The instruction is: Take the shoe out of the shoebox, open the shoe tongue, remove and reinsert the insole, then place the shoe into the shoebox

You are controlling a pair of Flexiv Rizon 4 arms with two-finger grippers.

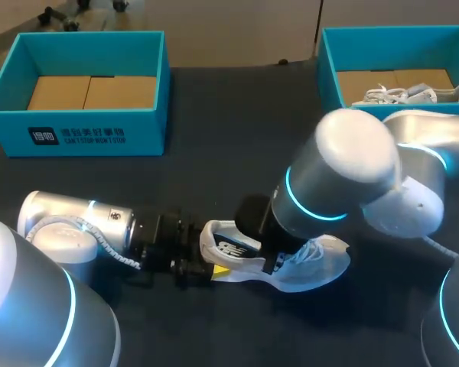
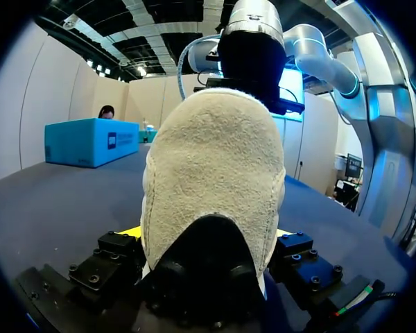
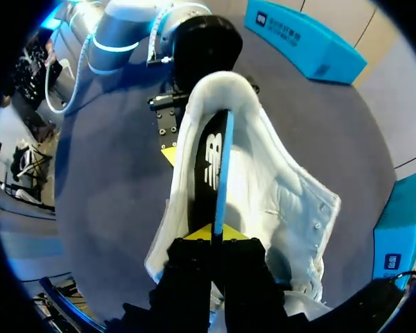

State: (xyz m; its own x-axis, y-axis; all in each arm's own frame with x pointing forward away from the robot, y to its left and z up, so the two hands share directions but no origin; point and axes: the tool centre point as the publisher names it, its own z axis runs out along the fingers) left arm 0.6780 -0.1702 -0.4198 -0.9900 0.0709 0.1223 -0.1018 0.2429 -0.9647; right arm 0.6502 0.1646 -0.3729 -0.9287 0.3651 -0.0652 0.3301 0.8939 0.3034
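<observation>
Now: shoe lies sideways across table, heel left, toe right | left gripper clamps heel | right gripper pinches insole

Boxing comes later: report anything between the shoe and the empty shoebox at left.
Nothing visible: bare table lies between the shoe and that open shoebox. The left gripper clamps its heel; the right gripper pinches the insole.

1. The worktop is dark and flat.
2. A blue box sits on it, far left.
3. A second blue box sits far right.
4. A white shoe lies near the middle.
</observation>
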